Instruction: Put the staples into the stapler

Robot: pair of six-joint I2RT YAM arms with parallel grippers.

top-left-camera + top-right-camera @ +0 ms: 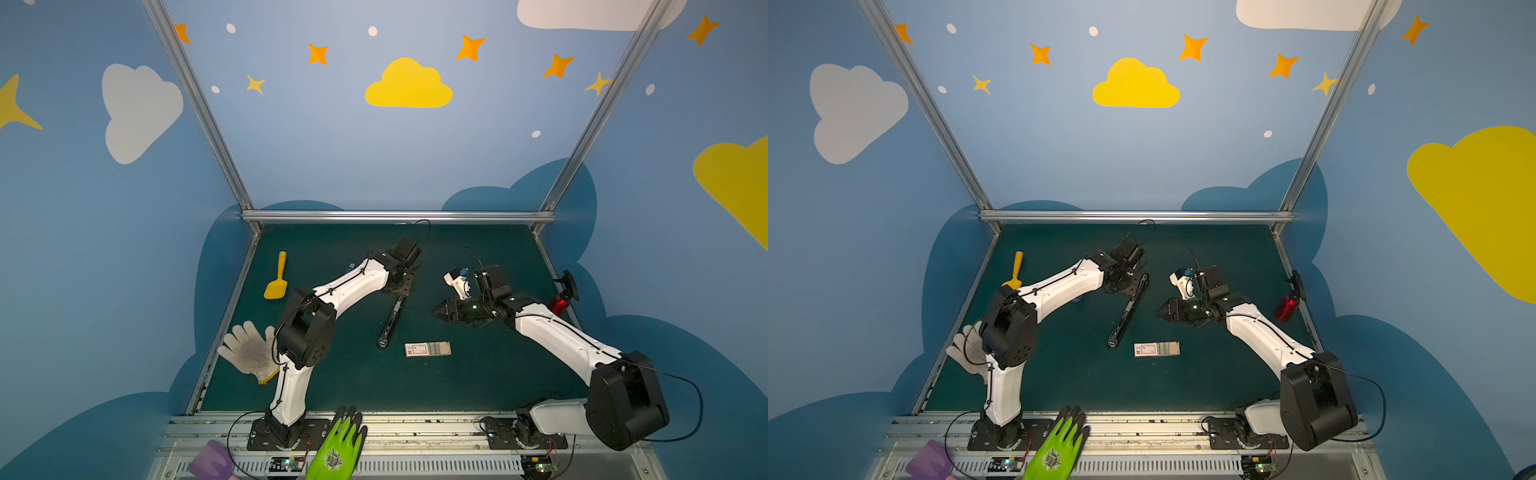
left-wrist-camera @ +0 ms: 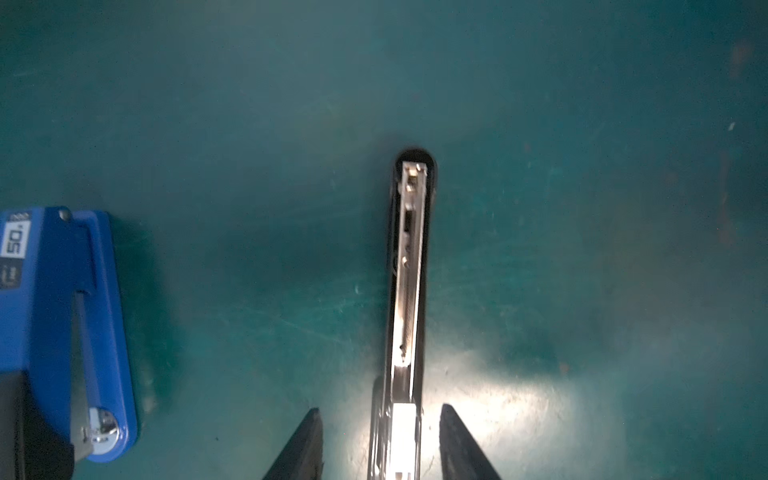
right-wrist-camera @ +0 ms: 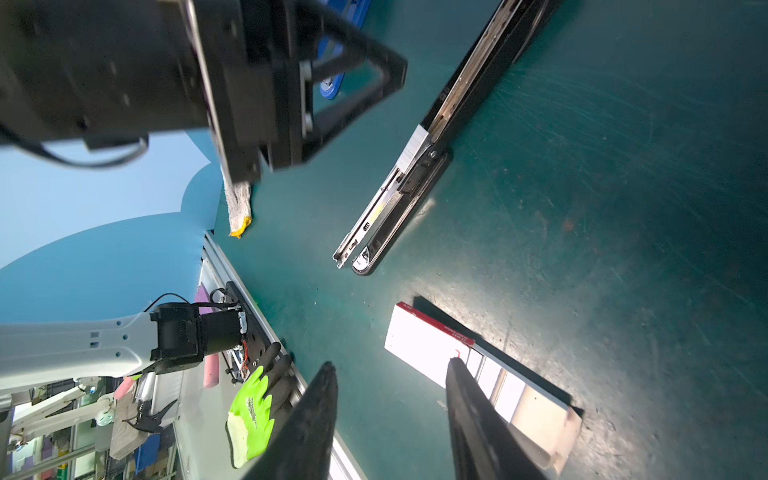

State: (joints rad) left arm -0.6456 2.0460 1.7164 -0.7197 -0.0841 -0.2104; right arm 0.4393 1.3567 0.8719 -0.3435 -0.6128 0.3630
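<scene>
left pincer (image 2: 381, 409) stood spread astride the opened stapler (image 2: 409, 266); right pincer (image 3: 390, 362) hung spread near the half-open staples box (image 3: 419, 340).

arms (image 1: 351, 286): white shells, black joints | cables (image 3: 95, 165): thin, black | hand fingers (image 2: 461, 444): black wedges

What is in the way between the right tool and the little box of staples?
Nothing that I can see. The right tool hangs open near the staples box, with only bare green mat between them. The open stapler lies off to the side, apart from the box.
</scene>
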